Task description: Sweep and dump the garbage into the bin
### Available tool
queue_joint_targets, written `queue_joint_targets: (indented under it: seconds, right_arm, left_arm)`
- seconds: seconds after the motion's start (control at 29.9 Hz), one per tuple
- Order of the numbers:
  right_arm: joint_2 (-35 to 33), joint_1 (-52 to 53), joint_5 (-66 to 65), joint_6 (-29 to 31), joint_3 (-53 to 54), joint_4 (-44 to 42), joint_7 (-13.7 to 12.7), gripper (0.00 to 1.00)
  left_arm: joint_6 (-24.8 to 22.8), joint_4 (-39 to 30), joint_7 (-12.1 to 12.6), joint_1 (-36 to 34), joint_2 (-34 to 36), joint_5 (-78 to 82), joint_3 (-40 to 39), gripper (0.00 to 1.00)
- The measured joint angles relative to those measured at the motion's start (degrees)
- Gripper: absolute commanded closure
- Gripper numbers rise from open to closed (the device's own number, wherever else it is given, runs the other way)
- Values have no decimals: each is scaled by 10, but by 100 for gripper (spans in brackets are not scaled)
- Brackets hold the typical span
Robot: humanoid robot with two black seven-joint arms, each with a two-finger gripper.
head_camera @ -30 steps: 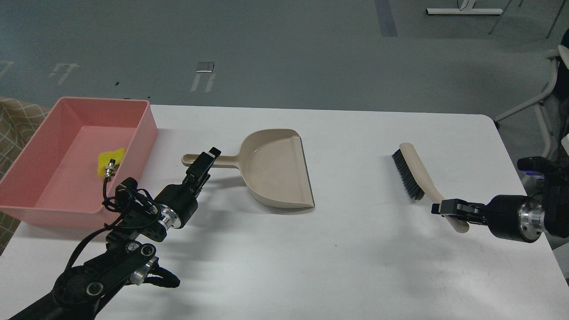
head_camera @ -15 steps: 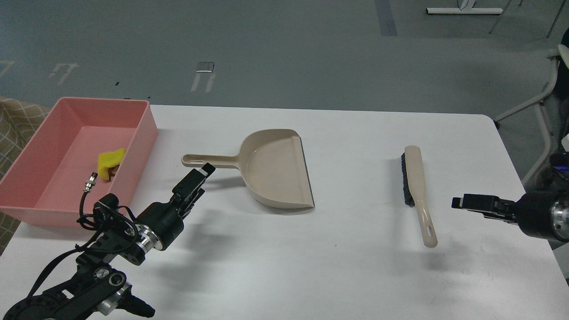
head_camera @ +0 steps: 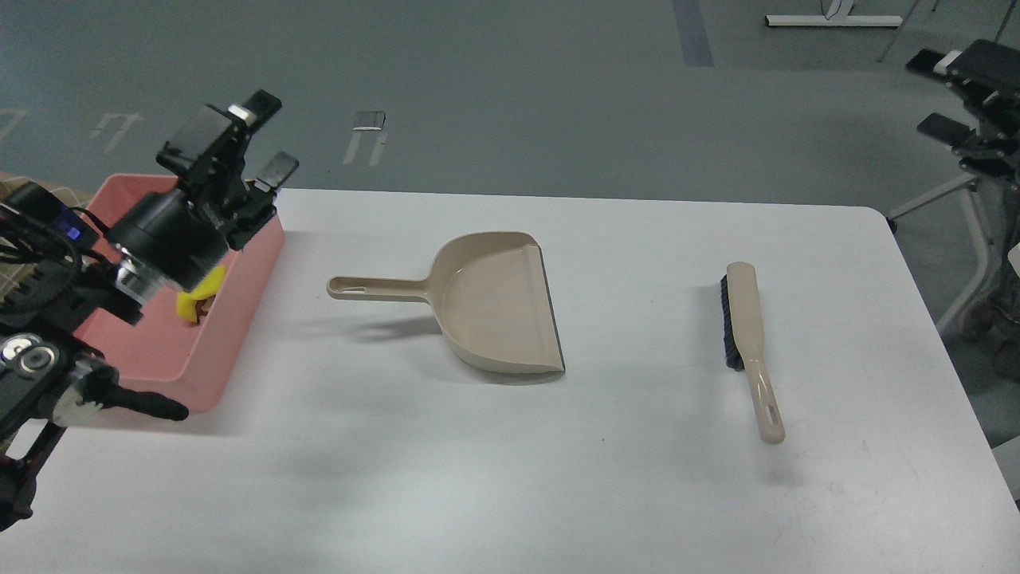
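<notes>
The salmon-pink bin (head_camera: 236,319) stands at the table's left edge, largely covered by my left arm. The yellow chunk of garbage (head_camera: 204,287) lies inside it; the pale wedge is hidden. My left gripper (head_camera: 269,135) is raised above the bin's far right corner, open and empty. My right gripper (head_camera: 934,92) is raised at the far upper right, off the table, with its fingers apart and empty. The beige dustpan (head_camera: 498,307) lies empty at mid-table, handle pointing left. The beige brush (head_camera: 749,343) lies flat on the right, bristles to the left.
The white table (head_camera: 510,478) has a rounded far right corner and grey floor beyond it. A chair frame (head_camera: 968,239) stands by the right edge. A checkered cloth (head_camera: 20,239) shows behind the bin at far left.
My right gripper let go of the brush handle, and the brush now lies flat. Both arms drew back from the tools and rose, the left over the bin, the right to the upper right.
</notes>
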Motion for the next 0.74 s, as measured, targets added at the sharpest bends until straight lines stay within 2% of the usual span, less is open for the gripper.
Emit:
queue_joint_targets:
  seconds: [0.13,0.23,0.33,0.4,0.54,0.74]
  right_arm:
    - [81,54,1,0,59,-104,1,6]
    - [145,103,0,0,71,-176,9,5]
    - [209,126,0,-30,74,-215,39,5]
    - [252,132,0,-62,74,-230,65,5]
    - [333,135,0,-93,78,-256,102,4]
    - [415,129,3,-98,116,-289,114,4]
  left_arm:
    - [-28,111,0,-103,-19,-43,-2,2]
    - [-62,206,-1,-175,-67,-60,2,2]
    - [-105,294,-2,-233,-124,-65,3,2]
    - [-135,344,-4,-260,-152,-67,3,2]
    - [-185,451,-16,-310,-211,-90,4,2]
    - [-193,542,-20,-332,-255,-125,8,2]
